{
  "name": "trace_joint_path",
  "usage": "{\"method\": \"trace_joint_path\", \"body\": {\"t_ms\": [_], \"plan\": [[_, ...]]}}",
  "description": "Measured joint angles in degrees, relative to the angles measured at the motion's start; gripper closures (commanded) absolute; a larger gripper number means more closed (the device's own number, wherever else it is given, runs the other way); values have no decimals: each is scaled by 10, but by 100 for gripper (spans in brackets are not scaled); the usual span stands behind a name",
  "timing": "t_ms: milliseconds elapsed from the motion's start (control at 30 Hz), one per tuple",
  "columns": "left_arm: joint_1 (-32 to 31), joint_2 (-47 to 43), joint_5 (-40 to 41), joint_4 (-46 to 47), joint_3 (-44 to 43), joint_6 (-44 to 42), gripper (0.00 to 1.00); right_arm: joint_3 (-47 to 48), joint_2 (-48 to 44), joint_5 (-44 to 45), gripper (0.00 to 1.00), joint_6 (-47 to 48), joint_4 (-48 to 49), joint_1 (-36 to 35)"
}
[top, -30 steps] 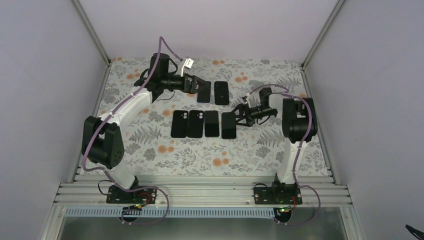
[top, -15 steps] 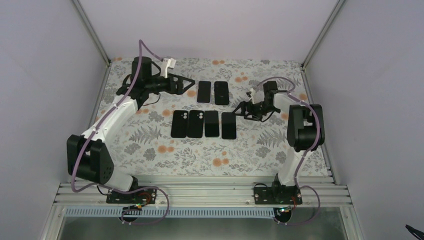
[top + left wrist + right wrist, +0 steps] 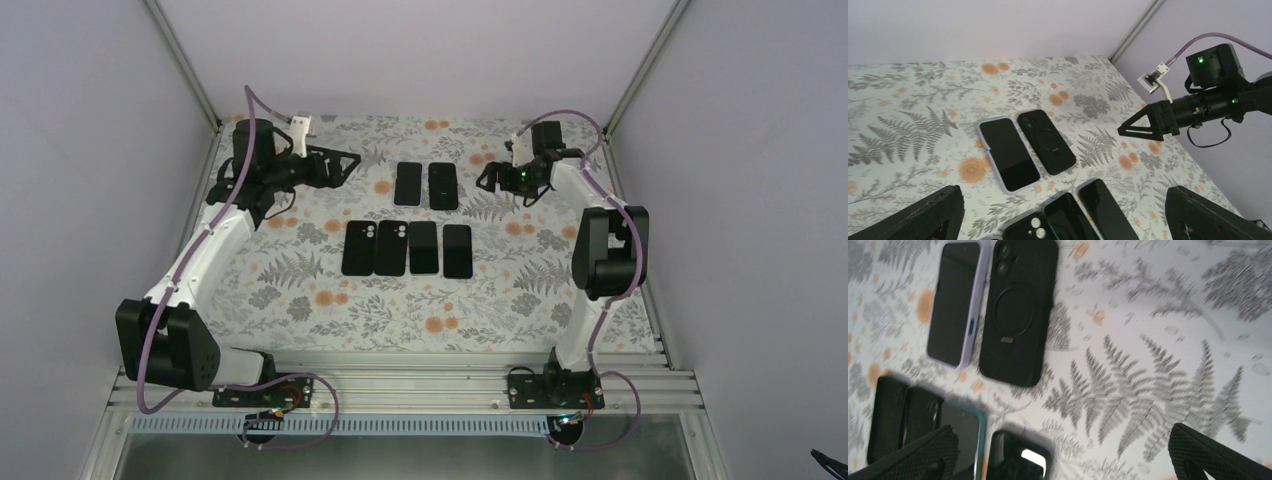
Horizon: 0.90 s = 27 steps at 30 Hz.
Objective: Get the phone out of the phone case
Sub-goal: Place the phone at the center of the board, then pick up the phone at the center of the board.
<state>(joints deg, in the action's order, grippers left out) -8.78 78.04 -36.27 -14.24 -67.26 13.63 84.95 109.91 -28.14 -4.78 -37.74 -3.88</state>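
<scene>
Top external view shows both grippers spread wide, holding nothing: left gripper (image 3: 345, 167) left of the far pair, right gripper (image 3: 488, 181) right of it. Lavender-cased phone (image 3: 408, 184) lies screen-up on the table (image 3: 300, 290), just beside a black case (image 3: 443, 185); a row (image 3: 423, 247) of 4 lies nearer.

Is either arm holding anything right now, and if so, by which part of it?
Nothing is held. The left pincer and the right pincer are both open and empty.
</scene>
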Motion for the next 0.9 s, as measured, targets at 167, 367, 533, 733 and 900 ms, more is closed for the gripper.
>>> {"method": "trace_joint_path", "body": {"t_ms": [167, 367, 533, 733, 900], "plan": [[17, -8, 14, -4, 5, -8, 0, 61, 49, 61, 1, -29, 3, -18], [31, -6, 16, -3, 8, -6, 0, 115, 102, 130, 1, -47, 4, -65], [31, 5, 13, 5, 8, -1, 0, 137, 135, 170, 1, -52, 6, -101], [32, 18, 11, 5, 8, 4, 0, 155, 173, 191, 1, -63, 9, -128], [32, 18, 12, 10, 8, 3, 0, 175, 196, 210, 1, -69, 9, -145]]}}
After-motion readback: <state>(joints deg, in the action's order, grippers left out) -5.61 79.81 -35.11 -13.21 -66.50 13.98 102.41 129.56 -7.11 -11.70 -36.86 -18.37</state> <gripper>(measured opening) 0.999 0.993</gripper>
